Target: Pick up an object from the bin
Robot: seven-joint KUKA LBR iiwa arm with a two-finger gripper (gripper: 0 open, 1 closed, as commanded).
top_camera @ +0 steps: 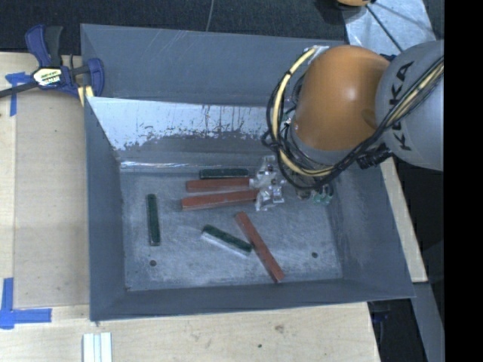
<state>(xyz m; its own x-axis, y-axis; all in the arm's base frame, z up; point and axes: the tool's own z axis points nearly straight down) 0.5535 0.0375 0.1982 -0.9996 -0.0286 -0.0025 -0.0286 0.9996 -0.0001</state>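
The gripper (269, 185) sat at the right end of two reddish-brown sticks (219, 198), whose long axis ran leftward across the bin's (104, 225) middle. How wide it was open could not be told.

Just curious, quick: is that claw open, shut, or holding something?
Gripper: cannot be told; it sits by the right ends of the reddish-brown sticks.

The claw (268, 185) sits at the right ends of two red-brown sticks (219, 199) and a dark green stick (223, 173) in the grey bin (106, 202). Just below the claw lie a slanted red-brown stick (259, 246) and a short green stick (226, 239); well left of it, a lone green stick (153, 219).
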